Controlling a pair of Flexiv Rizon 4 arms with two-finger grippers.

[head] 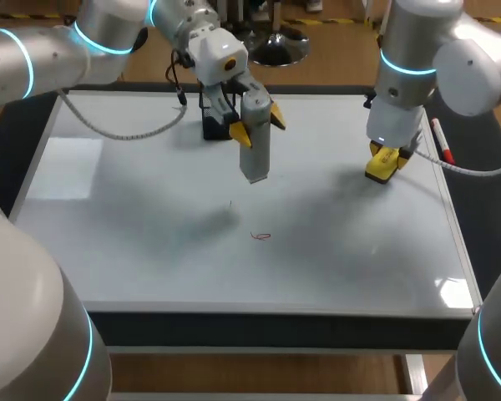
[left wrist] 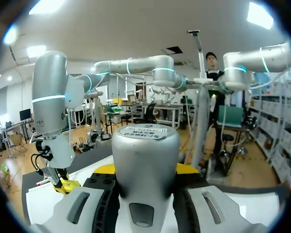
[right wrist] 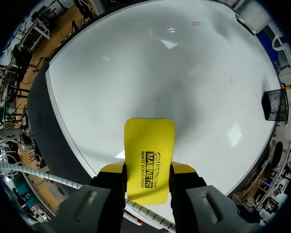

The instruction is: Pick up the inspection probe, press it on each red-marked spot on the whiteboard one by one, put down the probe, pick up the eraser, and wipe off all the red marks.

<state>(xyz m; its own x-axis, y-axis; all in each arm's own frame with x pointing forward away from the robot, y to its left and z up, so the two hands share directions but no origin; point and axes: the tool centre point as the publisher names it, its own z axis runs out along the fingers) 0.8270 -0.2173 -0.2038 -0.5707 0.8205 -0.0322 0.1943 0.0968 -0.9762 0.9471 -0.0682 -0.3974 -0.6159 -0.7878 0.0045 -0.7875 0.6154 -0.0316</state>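
Probe (head: 255, 142) clamped by left fingers (head: 241, 134) | right fingers (right wrist: 112, 168) clamp eraser (right wrist: 149, 155) | red mark (head: 260, 236) outside left wrist view

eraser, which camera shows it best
Right wrist view: the eraser shows its broad yellow face up close. The head view shows its yellow body and dark pad at the right gripper; the left wrist view, a tiny yellow patch far off.

Red mark (right wrist: 195, 23) (distant), shape unclear
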